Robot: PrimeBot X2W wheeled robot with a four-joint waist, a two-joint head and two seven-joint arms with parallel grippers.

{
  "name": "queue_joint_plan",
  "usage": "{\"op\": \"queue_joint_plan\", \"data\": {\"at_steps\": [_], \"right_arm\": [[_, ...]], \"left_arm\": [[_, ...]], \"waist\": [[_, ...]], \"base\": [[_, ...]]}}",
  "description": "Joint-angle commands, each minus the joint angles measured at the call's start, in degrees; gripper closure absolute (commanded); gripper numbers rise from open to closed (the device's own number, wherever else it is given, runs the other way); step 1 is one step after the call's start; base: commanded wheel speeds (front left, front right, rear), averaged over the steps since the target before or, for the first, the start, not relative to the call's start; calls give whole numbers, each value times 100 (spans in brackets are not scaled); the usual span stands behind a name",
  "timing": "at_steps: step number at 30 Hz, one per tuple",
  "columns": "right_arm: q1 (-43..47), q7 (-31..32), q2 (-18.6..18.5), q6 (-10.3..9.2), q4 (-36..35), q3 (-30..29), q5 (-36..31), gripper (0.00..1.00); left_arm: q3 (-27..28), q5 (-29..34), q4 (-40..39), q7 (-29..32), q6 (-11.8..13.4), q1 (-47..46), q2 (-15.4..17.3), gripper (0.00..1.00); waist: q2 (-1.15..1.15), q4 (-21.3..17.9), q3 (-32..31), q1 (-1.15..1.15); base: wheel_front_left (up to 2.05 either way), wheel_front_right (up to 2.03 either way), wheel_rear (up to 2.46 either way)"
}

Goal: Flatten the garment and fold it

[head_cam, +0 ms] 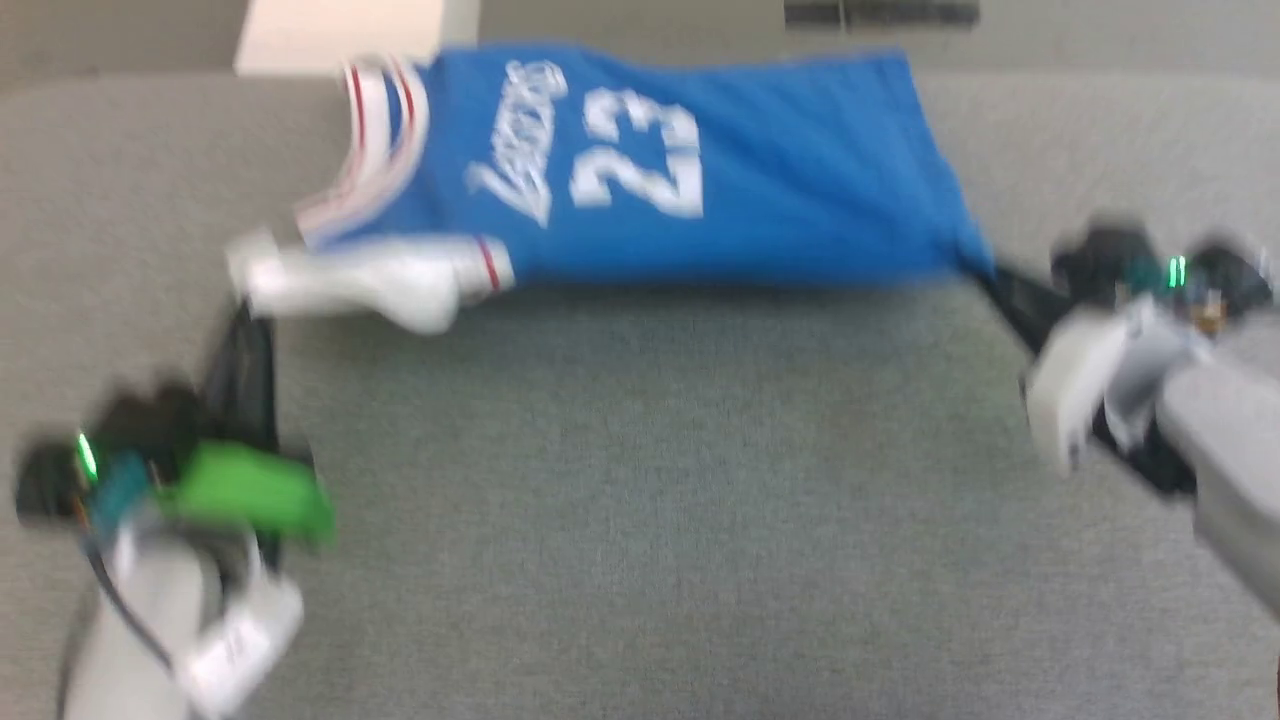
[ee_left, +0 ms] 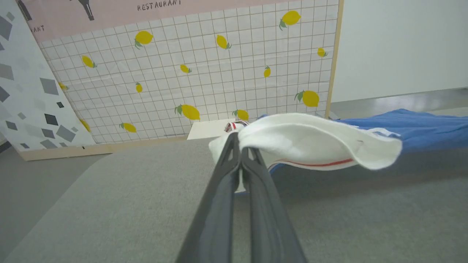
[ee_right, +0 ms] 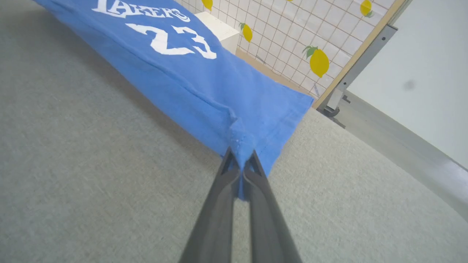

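1. Stretching sideways over the far part of the grey surface (head_cam: 640, 480), the garment (head_cam: 780, 170) is a royal-blue jersey. Its collar end is toward the robot's left and its hem toward the right. The head view is blurred.
2. White chest lettering reads "LAKERS" in the right wrist view, its first letter cut by the frame edge. The number "23" sits just beside it, also in white.
3. Red-and-white striped trim runs round the neck opening, and a thin red stripe edges the white sleeve (ee_left: 310, 142).
4. The left gripper (ee_left: 239, 140) has its two dark fingers pressed together on that sleeve. It holds the sleeve off the surface, with a shadow beneath.
5. The right gripper (ee_right: 239, 162) pinches the near hem corner. Blue cloth is bunched between its tight fingers and raised above the surface.
6. A bright green cover (head_cam: 245, 490) sits on the left wrist, and a small green light glows on each wrist.
7. Behind the surface stands a lemon panel (ee_left: 204, 73), white-tiled with yellow lemons printed on it.
8. Above it, a pink band (ee_left: 109, 14) carries the word "RESTAURANT", and the letters "ANT" show at its left edge.
9. A white block (ee_left: 208, 129) sits at the foot of the lemon panel. A leaning board (ee_left: 22, 91) with scattered grey squares stands to one side.
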Motion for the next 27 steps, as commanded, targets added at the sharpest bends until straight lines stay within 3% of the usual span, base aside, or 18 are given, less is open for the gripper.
{"op": "queue_joint_plan", "data": {"at_steps": [1,5,14,27], "right_arm": [[279,30,-122,-9,-131,72,116,100],[911,93,-420,-9,-434,214,313,100],[2273,348,-904,-9,-1136,164,568,100],[4287,840,-1266,-9,-1973,-654,611,100]], "left_arm": [[30,-47,-68,-44,50,383,-25,100],[170,-190,-262,-36,192,1299,-89,100],[72,-410,-566,300,156,2942,-130,100],[-59,-788,-536,716,122,4388,-260,100]], "waist": [[0,57,-686,1],[0,66,-1013,1],[0,138,-1563,1],[0,127,-1958,1]], "base": [[0,0,0],[0,0,0],[0,0,0],[0,0,0]]}}
